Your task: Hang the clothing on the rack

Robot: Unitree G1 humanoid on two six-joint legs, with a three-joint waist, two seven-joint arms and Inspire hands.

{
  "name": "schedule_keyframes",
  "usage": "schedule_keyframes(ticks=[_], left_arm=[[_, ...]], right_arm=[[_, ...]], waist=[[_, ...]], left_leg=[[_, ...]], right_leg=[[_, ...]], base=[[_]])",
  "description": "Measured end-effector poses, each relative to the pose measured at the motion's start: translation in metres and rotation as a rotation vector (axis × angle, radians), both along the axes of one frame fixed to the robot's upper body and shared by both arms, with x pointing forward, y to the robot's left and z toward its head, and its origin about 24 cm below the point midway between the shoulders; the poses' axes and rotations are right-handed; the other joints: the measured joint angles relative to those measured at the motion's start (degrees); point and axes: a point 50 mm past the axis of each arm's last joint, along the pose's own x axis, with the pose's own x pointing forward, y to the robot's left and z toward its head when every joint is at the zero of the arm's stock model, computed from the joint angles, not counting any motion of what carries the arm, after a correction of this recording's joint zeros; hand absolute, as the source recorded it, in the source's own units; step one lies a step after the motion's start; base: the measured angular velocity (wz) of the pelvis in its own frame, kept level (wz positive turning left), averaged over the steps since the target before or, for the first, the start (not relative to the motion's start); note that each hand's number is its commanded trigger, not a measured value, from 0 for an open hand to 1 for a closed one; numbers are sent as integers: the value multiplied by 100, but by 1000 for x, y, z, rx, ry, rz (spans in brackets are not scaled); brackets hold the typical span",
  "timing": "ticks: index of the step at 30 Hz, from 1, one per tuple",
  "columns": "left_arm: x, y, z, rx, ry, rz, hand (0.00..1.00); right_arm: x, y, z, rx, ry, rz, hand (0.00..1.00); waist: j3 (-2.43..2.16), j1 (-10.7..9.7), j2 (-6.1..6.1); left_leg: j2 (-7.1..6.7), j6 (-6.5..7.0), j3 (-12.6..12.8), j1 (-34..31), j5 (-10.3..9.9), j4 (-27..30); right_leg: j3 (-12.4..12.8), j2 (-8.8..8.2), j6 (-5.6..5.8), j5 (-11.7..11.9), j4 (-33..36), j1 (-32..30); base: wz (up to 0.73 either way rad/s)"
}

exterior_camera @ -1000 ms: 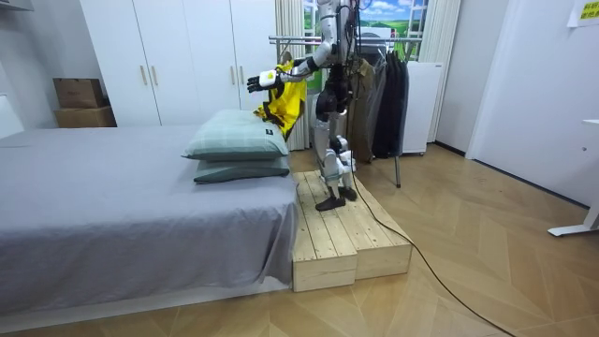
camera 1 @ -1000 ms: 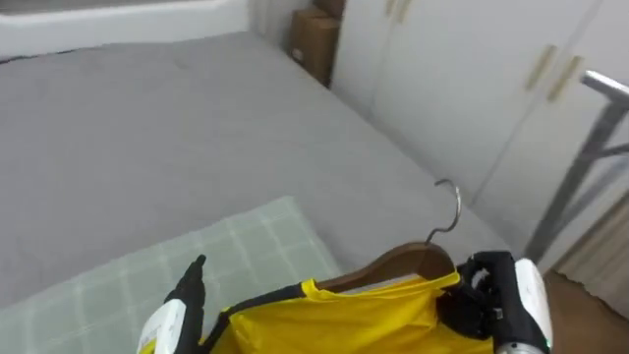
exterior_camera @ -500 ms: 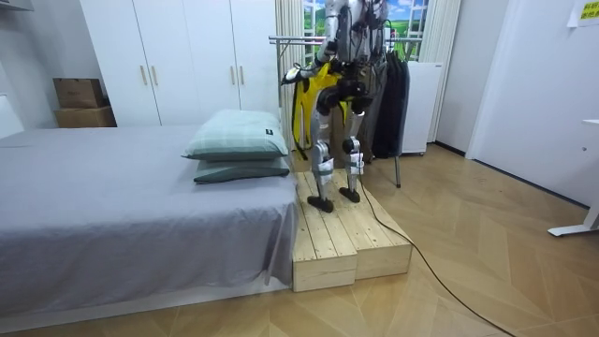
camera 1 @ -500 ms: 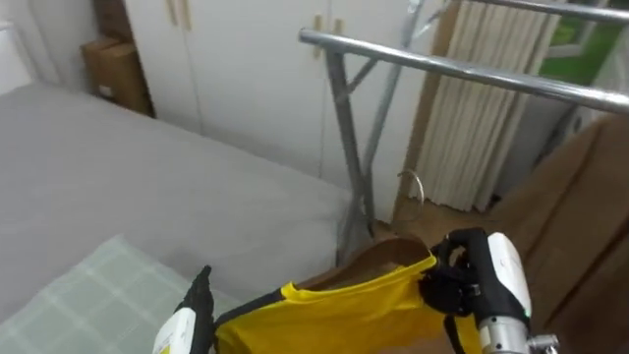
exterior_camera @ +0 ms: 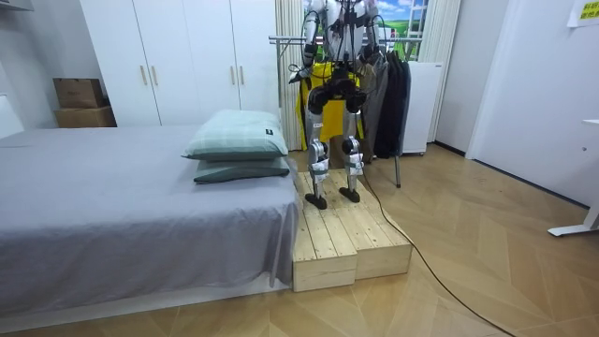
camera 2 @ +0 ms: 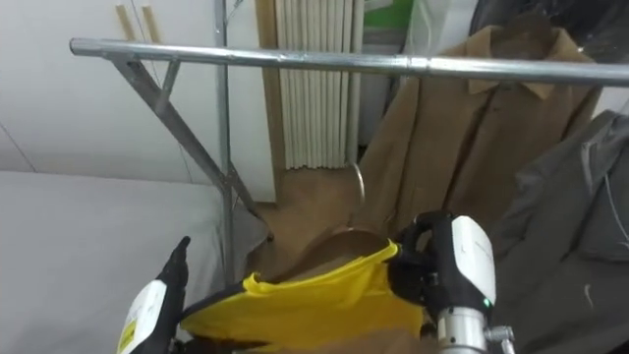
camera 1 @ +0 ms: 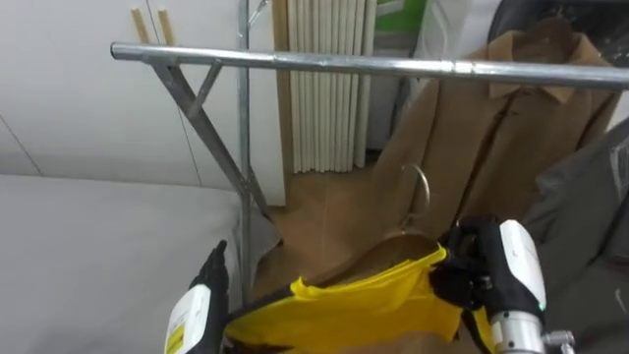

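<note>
I have turned from the bed (exterior_camera: 112, 206) to face the clothes rail (camera 1: 324, 63), which now runs across above my hands. I stand on the wooden platform (exterior_camera: 346, 234) before it. My right hand (camera 1: 496, 280) is clenched round one end of the wooden hanger (camera 1: 388, 252), whose metal hook (camera 1: 425, 195) rises below the rail, clear of it. The yellow shirt (camera 1: 364, 305) drapes on the hanger between my hands. My left hand (camera 1: 201, 313) sits at the shirt's other end — it is open. A tan coat (camera 1: 482, 128) hangs on the rail to my right.
</note>
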Motion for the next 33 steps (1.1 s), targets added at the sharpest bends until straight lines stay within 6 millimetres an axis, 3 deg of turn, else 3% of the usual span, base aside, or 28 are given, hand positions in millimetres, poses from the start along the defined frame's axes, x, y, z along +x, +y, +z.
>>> schedule_keyframes(ticks=[4,8,20,33], left_arm=[[1,4,1,7,10,-17,0],[2,5,3,-5,-8,-29,0],[0,4,3,-16,-12,-45,0],[-30,9,-26,-56,168,-28,0]], right_arm=[[-3,3,8,-40,-30,33,100],[-12,0,1,-27,5,29,100],[-12,-6,7,-7,-8,16,100],[-10,-4,24,5,-53,53,100]], waist=[[0,-76,-3],[24,-93,-49],[38,17,-138],[18,1,-171]], left_leg=[[-12,8,115,54,-14,-81],[-6,-4,135,300,-22,-239],[-12,-4,183,333,-22,-258],[17,-4,176,542,-22,-305]], right_leg=[[-18,0,15,15,-8,-27],[-51,26,15,15,-165,186],[-13,37,10,18,-251,164],[-145,67,-8,30,-263,348]], base=[[-28],[-12],[-3],[-6]])
